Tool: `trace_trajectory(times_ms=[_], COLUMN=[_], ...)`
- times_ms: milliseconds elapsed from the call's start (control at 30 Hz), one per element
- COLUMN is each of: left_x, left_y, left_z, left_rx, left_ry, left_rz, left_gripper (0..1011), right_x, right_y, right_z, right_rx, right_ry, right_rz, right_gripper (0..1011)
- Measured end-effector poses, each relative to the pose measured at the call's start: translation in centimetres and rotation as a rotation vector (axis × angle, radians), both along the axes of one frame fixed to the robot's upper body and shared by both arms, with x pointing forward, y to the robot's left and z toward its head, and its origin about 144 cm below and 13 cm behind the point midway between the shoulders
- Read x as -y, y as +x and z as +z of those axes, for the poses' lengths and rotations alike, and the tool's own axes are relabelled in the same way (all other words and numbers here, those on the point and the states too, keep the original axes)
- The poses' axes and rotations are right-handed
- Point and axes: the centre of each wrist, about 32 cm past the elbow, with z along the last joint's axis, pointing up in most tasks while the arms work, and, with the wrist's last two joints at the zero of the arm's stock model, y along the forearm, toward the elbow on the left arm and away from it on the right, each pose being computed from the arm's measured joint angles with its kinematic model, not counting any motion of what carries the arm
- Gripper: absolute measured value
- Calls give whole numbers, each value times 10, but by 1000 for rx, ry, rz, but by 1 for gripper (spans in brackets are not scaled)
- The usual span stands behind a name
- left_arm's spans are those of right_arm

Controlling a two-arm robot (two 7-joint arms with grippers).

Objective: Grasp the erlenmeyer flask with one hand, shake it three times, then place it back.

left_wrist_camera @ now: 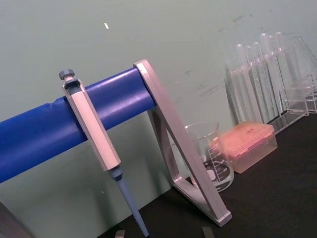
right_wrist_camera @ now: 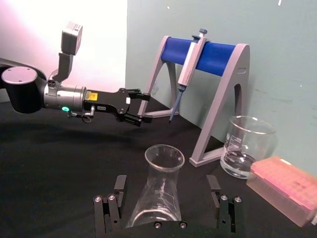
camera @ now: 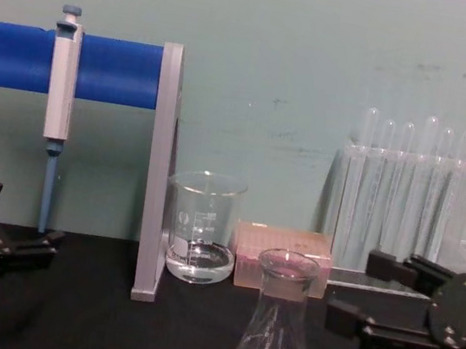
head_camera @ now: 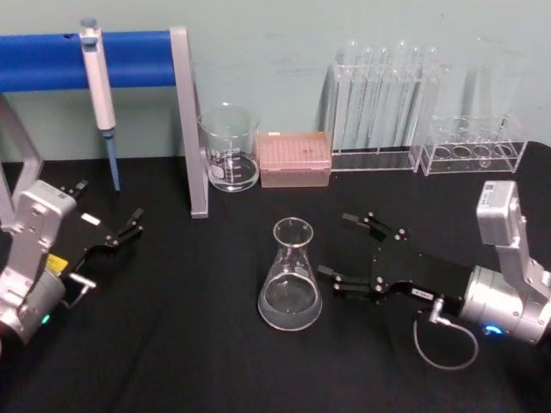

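No legible text is found. White graduation print is seen on the beaker (camera: pixel 200 227) and erlenmeyer flask (camera: pixel 272 343), and a yellow sticker (head_camera: pixel 54 264) on the left arm (head_camera: pixel 30 232); nothing can be read.

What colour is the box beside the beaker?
The box is translucent pink, with a grid of holes on top; the head view shows it best.
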Motion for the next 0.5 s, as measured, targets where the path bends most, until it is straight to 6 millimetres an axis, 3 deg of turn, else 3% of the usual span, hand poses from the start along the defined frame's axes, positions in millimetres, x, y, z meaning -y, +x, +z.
trace_trajectory(times_ms=[500], left_x=[0], left_y=[0], left_z=[0], left_rx=[0], left_ry=[0], left_rz=[0], left_gripper=[1001], right_x=[-17], right_y=[17], right_z=[-5], right_rx=[-20], right_ry=[20], right_rz=[20], right_gripper=[1000])
